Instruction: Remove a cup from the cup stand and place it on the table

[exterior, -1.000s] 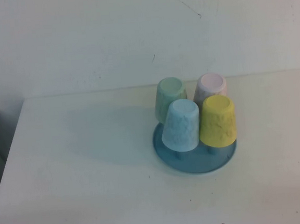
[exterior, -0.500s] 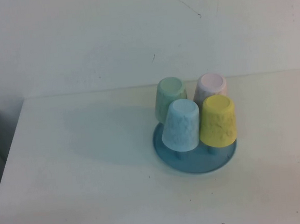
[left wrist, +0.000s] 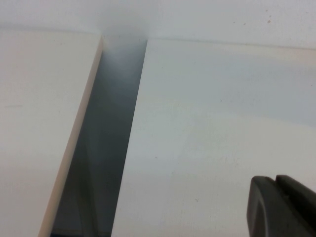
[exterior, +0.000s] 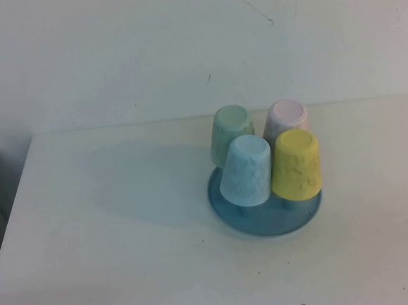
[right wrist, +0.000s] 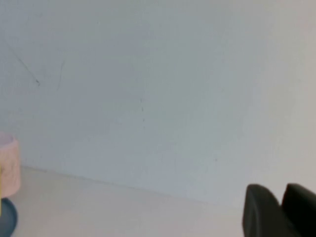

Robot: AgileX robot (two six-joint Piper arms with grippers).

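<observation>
Four inverted cups on the cup stand (exterior: pixel 265 215), right of centre on the table (exterior: pixel 112 244). Pale yellow cup (exterior: pixel 296 165) at 4 o'clock on the stand, touching the light blue cup (exterior: pixel 246 170) at 8 o'clock; green cup (exterior: pixel 231 133) at 11, pink cup (exterior: pixel 285 119) at 1. Left gripper (left wrist: pixel 281 207) over the table's left edge, right gripper (right wrist: pixel 276 210) facing the wall; left fingers together; cannot tell whether right fingers apart or together.

Scuffed white wall (exterior: pixel 146 51) (dark marks)
</observation>
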